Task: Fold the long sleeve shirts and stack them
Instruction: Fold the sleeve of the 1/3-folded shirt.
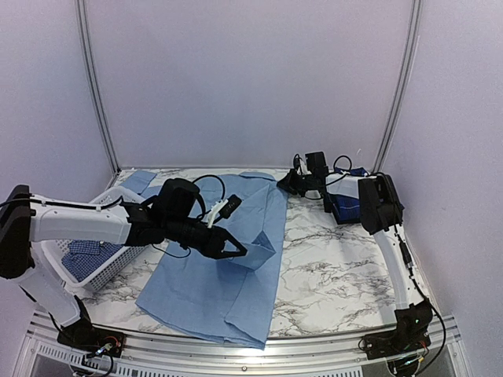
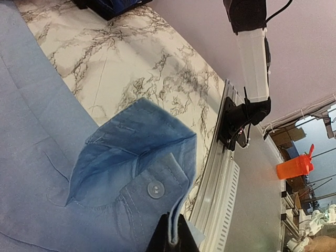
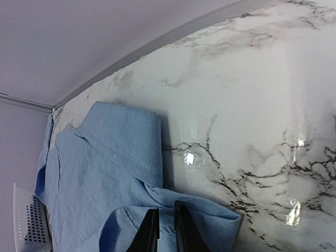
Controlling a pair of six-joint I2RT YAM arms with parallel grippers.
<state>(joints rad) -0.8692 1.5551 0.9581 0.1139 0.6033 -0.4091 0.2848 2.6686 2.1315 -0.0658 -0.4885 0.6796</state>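
The plain light blue shirt (image 1: 212, 283) lies spread on the marble table, collar at the back. My left gripper (image 1: 238, 251) holds its buttoned cuff (image 2: 156, 189) above the shirt's middle, jaws shut on the cuff's edge (image 2: 174, 216). My right gripper (image 1: 284, 185) is at the shirt's back right corner by the collar (image 3: 126, 136), its fingers close together on a raised fold of the blue cloth (image 3: 165, 207). A small-check blue shirt (image 1: 82, 255) lies in the basket. A dark navy shirt (image 1: 346, 206) sits folded at the right.
A white plastic basket (image 1: 106, 275) stands at the left edge, its corner also in the right wrist view (image 3: 29, 223). Bare marble (image 1: 330, 267) lies to the right of the shirt. A metal rail (image 1: 236, 357) runs along the near edge, and white walls close in the back.
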